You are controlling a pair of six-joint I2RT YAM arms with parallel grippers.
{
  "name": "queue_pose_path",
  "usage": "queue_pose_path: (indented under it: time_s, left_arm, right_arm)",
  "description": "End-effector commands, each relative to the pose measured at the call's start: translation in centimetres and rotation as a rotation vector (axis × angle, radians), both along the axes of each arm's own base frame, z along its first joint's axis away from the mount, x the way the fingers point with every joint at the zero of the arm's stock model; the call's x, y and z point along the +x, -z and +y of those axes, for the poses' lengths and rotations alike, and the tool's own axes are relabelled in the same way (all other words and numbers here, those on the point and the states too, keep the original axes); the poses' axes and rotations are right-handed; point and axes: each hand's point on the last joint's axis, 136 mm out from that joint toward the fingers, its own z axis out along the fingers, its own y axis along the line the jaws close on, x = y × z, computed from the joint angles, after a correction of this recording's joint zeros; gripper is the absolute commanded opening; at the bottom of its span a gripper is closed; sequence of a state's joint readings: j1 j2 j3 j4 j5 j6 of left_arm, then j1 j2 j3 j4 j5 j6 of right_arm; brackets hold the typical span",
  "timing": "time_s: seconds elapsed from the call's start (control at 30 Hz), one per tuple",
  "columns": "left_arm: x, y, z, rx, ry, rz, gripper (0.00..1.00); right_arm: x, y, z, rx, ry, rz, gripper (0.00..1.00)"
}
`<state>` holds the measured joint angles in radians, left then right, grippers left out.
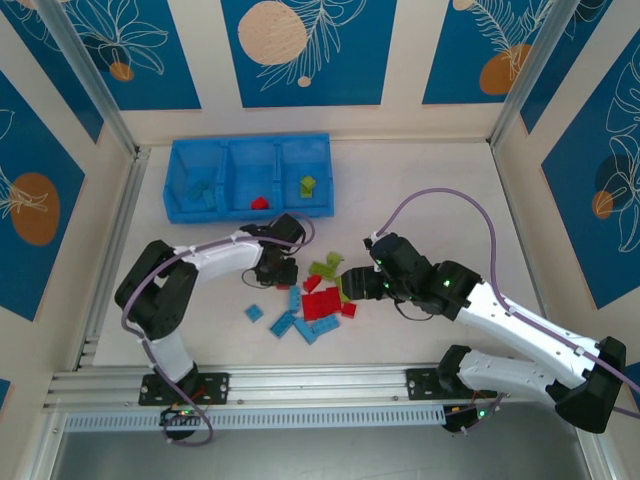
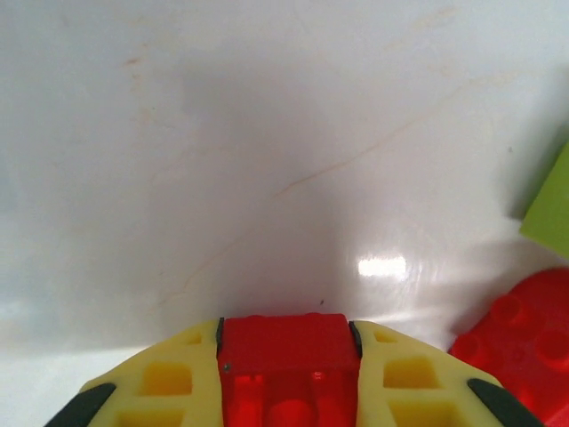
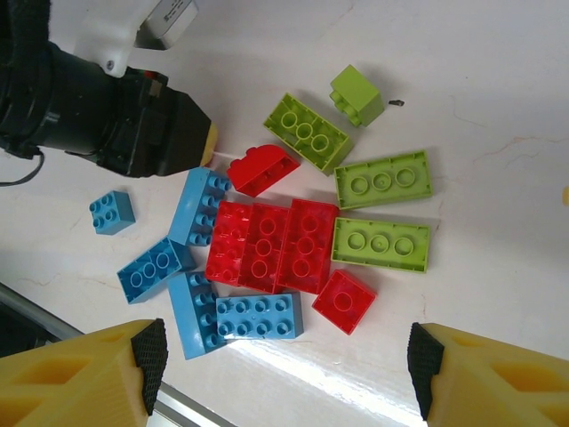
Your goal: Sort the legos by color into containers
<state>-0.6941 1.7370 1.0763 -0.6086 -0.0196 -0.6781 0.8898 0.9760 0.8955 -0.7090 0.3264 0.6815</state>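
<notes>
My left gripper (image 1: 283, 268) is shut on a small red lego (image 2: 286, 356), pinched between its yellow fingers just above the white table. It sits at the left edge of the loose pile of legos (image 1: 312, 298). My right gripper (image 3: 284, 356) hangs open above that pile with nothing between its pads. Below it lie red bricks side by side (image 3: 271, 245), a small red square (image 3: 345, 301), several light blue bricks (image 3: 258, 316) and lime green plates (image 3: 384, 178). The blue tray of containers (image 1: 228, 178) stands at the back left, holding a blue, a red (image 1: 260, 202) and a green brick (image 1: 308, 184).
A green brick's edge (image 2: 551, 209) and a red brick (image 2: 524, 329) lie right of my left fingers. The left arm's dark wrist (image 3: 133, 124) crowds the pile's left side. An aluminium rail (image 1: 300, 385) runs along the near table edge.
</notes>
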Motion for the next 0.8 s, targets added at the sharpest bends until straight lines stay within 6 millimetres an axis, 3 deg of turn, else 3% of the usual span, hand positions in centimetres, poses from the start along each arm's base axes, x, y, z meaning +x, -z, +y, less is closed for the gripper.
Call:
queue_pose_path:
  time_s: [0.0,0.17,0.27,0.37,0.53,0.67,0.77]
  left_arm:
    - [1.4,-4.6,0.4,-0.014,-0.009,-0.145,0.21]
    - [7.8,-14.3,4.6,0.121,-0.095,-0.487,0.24]
    - [13.2,-17.7,8.6,0.266,-0.209,-0.628,0.24]
    - [19.0,-17.1,10.7,0.219,-0.291,-0.616,0.23]
    - [26.5,-15.3,9.5,0.129,-0.22,-0.55,0.25]
    - [29.1,-16.0,8.2,0.108,-0.169,-0.572,0.36]
    - [28.9,-17.3,8.2,0.094,-0.178,-0.586,0.45]
  right_arm:
    - [-0.3,-1.7,0.1,0.029,0.007,-0.02,0.74]
    - [-0.4,-1.8,-0.1,0.03,0.013,-0.037,0.74]
    - [-0.4,-1.7,-0.2,0.031,0.02,-0.037,0.75]
    - [-0.6,-1.6,-0.1,0.034,0.014,-0.033,0.75]
    - [-0.9,-2.2,-0.6,0.023,0.011,-0.041,0.75]
    - [-1.1,-2.5,-1.4,0.027,0.03,-0.055,0.75]
    - [-1.4,-2.5,-1.6,0.043,0.036,-0.056,0.75]
